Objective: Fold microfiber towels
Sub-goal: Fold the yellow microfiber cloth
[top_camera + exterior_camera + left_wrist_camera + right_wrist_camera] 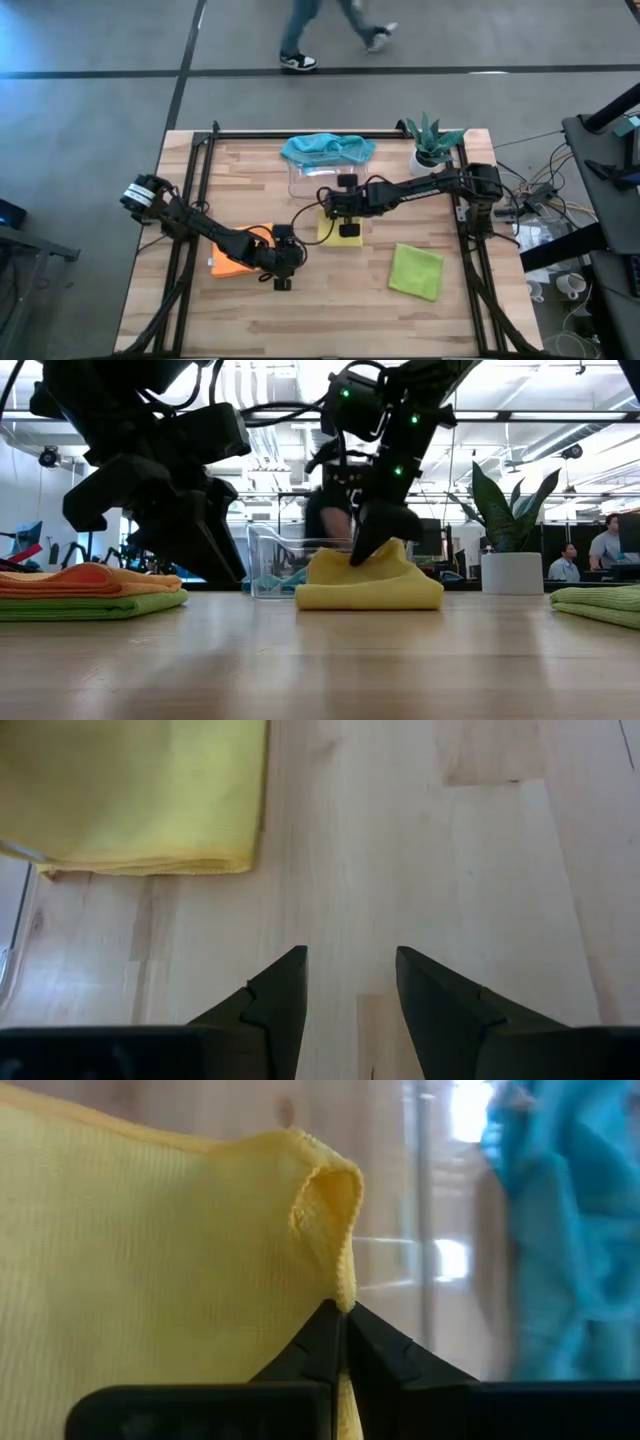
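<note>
While the right tool (341,1342) stood over the middle of the desk (330,310), its two fingers were pressed fully together on a raised fold of the yellow towel (368,582), pinching the cloth's edge. That towel lay folded just in front of the clear plastic tray (300,182), with its pinched part lifted above the rest of the fabric. The teal blue towel (328,148) lay crumpled over the tray's top at the far side of the desk. The left tool (350,995) hung low over bare wood to the near left of the yellow towel, its fingers parted and holding nothing. Beside that arm, at the left of the desk, an orange towel (75,578) rested folded on top of a lime green towel (95,605). A second lime green towel (416,271) lay folded flat on the near right part of the desk. A small potted plant (432,140) stood at the far right corner. Beyond the desk, a person's legs (300,35) showed on the floor.
</note>
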